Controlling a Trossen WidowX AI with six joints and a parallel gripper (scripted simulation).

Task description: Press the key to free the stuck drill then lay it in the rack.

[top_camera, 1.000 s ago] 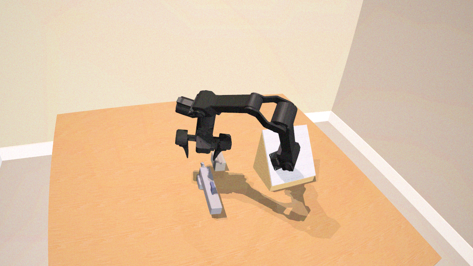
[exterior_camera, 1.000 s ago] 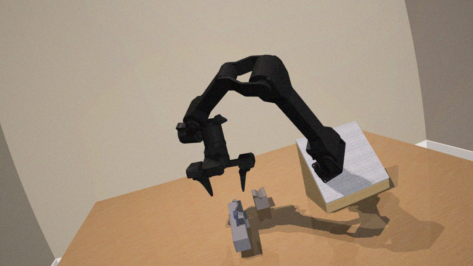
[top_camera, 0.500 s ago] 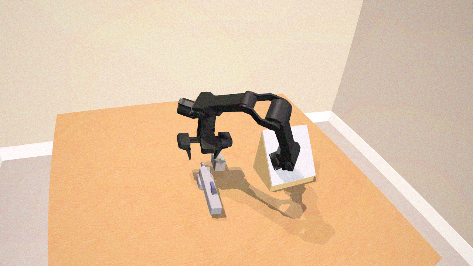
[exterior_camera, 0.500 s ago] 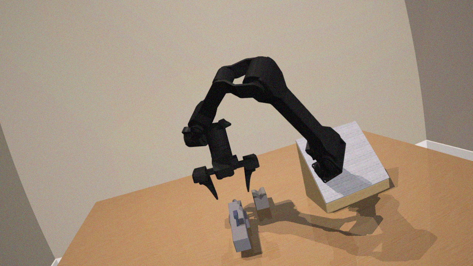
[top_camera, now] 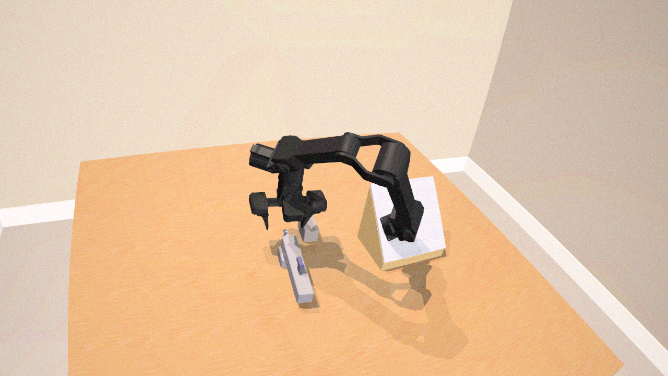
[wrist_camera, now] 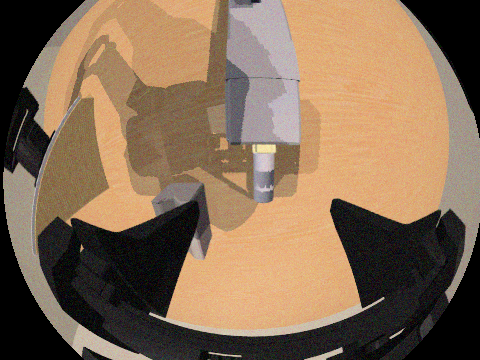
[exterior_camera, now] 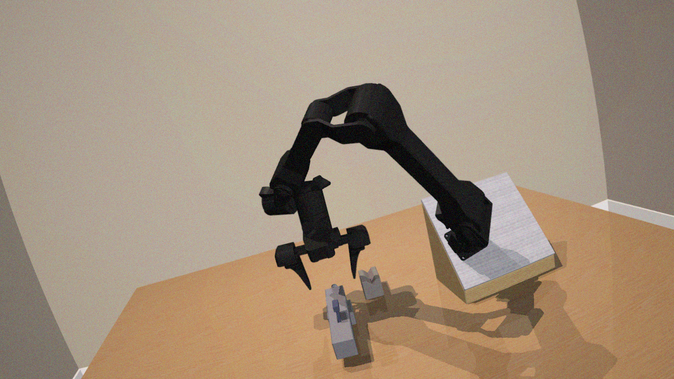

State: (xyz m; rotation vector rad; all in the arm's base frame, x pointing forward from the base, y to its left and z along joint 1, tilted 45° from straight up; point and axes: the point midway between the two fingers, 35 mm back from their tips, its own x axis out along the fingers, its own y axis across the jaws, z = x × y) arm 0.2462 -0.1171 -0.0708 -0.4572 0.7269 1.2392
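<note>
Hovering by the drill [top_camera: 285, 232] [exterior_camera: 334, 286] [wrist_camera: 263, 172] | claw [top_camera: 285, 228] [exterior_camera: 332, 283] [wrist_camera: 267, 207] stood wide, empty, probably to grasp it | rack [top_camera: 310, 233] [exterior_camera: 372, 286] [wrist_camera: 179, 192] sat nearby, presumably shortening the carry

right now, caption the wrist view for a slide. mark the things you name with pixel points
Open gripper [top_camera: 285, 226] [exterior_camera: 332, 282] [wrist_camera: 267, 207] with the stuck drill's tip [top_camera: 285, 231] [exterior_camera: 334, 286] [wrist_camera: 264, 175] between its spread fingers, ungripped, and a notched block [top_camera: 309, 232] [exterior_camera: 371, 285] [wrist_camera: 204, 242] beside one finger.
</note>
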